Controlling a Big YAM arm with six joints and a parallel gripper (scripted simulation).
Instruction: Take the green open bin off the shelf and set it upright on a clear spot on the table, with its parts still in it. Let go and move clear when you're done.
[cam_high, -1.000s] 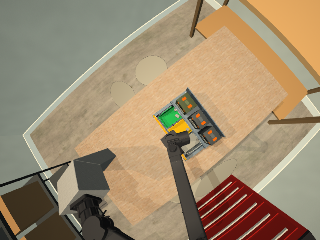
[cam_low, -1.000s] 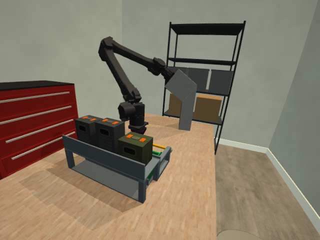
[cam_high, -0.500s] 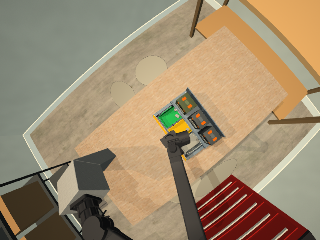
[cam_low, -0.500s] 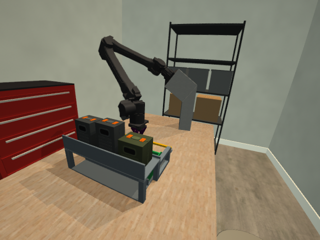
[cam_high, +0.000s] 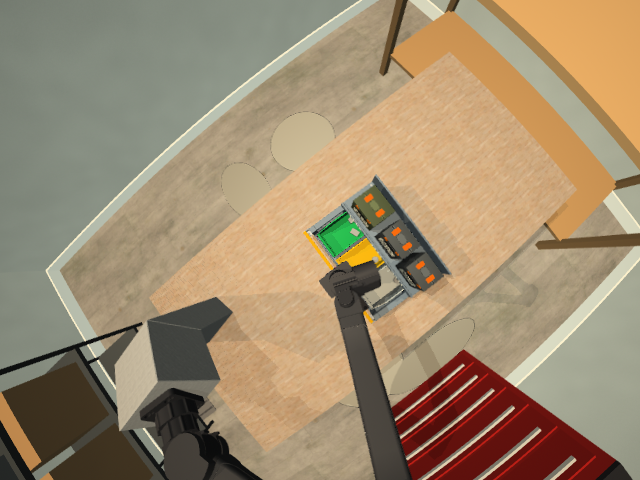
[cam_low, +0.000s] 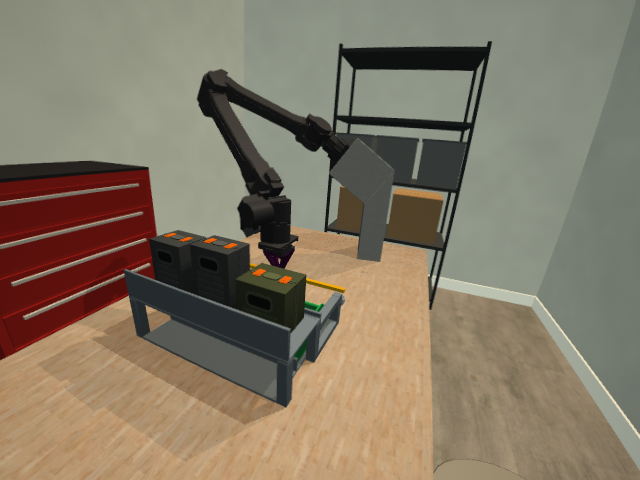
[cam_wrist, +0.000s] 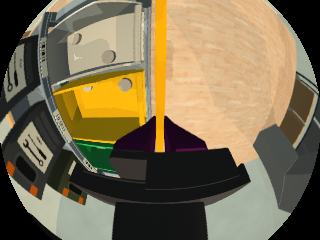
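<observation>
Gripper (cam_wrist: 160, 139) is clamped on the loose yellow bar at the shelf's front (cam_wrist: 110, 103), not the green bin. Green bin (cam_high: 337, 235) sits upright on the grey shelf (cam_low: 217, 310) w/ parts inside (just beside the yellow), on the table (cam_high: 465, 155).

Green bin (cam_high: 337, 236): fully visible in top view; in exterior view mostly hidden behind the olive case (cam_low: 270, 294). Gripper (cam_wrist: 160, 135) fingertips' contact with the yellow bar mostly hidden. Parts too small to identify.
</observation>
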